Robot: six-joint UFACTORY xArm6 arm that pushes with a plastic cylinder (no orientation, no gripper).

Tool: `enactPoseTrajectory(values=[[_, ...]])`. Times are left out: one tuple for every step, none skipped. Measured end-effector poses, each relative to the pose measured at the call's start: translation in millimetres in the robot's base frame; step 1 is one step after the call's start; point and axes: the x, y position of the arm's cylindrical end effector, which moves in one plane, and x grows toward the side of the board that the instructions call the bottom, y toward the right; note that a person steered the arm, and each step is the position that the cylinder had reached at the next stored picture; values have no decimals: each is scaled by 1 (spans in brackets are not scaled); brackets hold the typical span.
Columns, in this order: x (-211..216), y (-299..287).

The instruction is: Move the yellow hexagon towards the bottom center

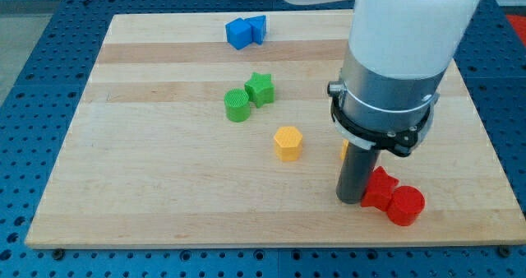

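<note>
So the arm has no gripper at all here, just the dark rod, so there's nothing to spread or pinch. The tip sits down on the tabletop toward the view's bottom right, touching or just about touching the two red blocks on its right side.

The yellow hexagon lies to the view's left of the tip and a bit toward the top, near but clearly apart from it. It's roughly in the middle of the board, slightly right of center. Bottom center is below it, so the tip looks to be on the wrong side for a push downward; it would probably need to get around to the hexagon's top side first. The hexagon is squat with no real long axis, so it should slide fine from any face.

Count: one yellow hexagon, a sliver of another yellow-orange block peeking out behind the rod, two green blocks (a cylinder and a star) touching, two blue blocks touching at the top, two red ones.
</note>
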Motion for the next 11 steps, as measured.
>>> enactPoseTrajectory(values=[[-21, -32], [-37, -53], [-51, -45], [-70, -37], [-89, -49], [-69, -82], [-62, -126], [-87, -133], [-89, -141], [-85, -186], [-75, -234]])
